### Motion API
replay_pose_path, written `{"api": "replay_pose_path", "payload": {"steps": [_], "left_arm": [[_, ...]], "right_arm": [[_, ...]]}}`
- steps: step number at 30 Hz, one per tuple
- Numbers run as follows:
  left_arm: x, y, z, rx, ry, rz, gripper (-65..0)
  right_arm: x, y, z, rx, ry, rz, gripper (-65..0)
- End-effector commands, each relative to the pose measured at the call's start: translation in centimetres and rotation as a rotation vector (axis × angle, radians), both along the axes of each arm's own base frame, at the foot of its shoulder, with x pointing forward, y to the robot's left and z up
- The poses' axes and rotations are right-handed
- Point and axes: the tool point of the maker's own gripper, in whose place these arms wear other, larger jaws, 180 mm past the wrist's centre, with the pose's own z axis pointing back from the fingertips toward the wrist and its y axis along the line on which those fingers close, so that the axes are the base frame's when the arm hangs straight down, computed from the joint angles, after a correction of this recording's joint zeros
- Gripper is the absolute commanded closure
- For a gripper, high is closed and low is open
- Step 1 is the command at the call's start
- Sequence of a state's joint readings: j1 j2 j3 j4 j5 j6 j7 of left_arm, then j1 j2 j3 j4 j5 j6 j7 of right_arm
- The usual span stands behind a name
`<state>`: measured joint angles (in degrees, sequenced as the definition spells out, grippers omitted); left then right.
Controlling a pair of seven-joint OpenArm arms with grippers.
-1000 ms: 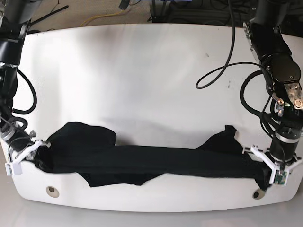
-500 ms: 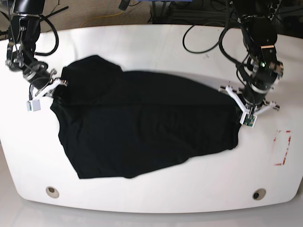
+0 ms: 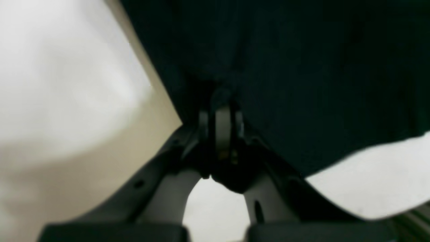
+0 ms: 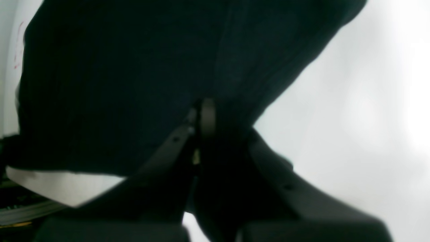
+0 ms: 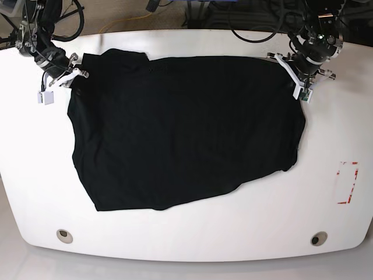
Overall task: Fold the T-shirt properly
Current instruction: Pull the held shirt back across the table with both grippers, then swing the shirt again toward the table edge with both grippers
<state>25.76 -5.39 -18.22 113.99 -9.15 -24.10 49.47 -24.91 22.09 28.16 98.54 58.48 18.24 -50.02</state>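
both arms have dragged the shirt [image 5: 180,131] from the near edge to the far side of the table [image 5: 192,233], left gripper [image 5: 294,79] and right gripper [image 5: 67,79] pinching its far corners, spread flat but not yet folded.

Bare table [image 5: 192,233] along near edge, T-shirt [image 5: 186,128] covering middle

We found no writing that could be read anywhere. The red rectangular outline [image 5: 348,182] on the white table [image 5: 192,227] (near its edge, on the left arm's side) carried no letters or numbers we could make out.
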Motion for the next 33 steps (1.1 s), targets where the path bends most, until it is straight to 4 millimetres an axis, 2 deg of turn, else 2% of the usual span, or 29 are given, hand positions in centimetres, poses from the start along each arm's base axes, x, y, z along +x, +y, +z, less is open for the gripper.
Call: {"api": "replay_pose_path", "payload": {"steps": [1,6,12,19,21,24,27,33], "left_arm": [[0.6,0.8,1.2,-0.012,-0.055,0.022,0.0],[1.0,1.9,2.2,-0.064,-0.096,0.073,0.0],[3.5,1.9,4.3,-0.104,-0.183,0.082,0.0],[8.6,1.8,8.6,-0.115,-0.344,0.074,-0.1],[10.1,1.8,10.2,-0.117,-0.396,0.072,-0.3],[11.9,1.8,12.2,-0.112,-0.442,0.066,-0.3],[14.0,2.0,14.8,-0.108,-0.506,0.064,-0.3],[17.5,2.1,20.9,-0.11,-0.663,0.061,-0.4]], "right_arm": [[0.5,-0.1,0.9,0.001,-0.039,0.002,0.0],[-0.4,0.8,0.2,0.031,-0.022,-0.011,0.0],[0.2,1.2,0.5,0.038,-0.039,-0.01,0.0],[5.6,0.8,4.0,0.022,-0.181,-0.004,0.0],[7.4,0.2,4.9,-0.021,-0.211,0.007,0.0],[10.1,0.5,6.4,-0.072,-0.258,0.047,0.0],[12.2,0.3,7.5,-0.125,-0.286,0.067,0.0],[16.6,-0.5,11.0,-0.233,-0.363,0.092,0.0]]}}
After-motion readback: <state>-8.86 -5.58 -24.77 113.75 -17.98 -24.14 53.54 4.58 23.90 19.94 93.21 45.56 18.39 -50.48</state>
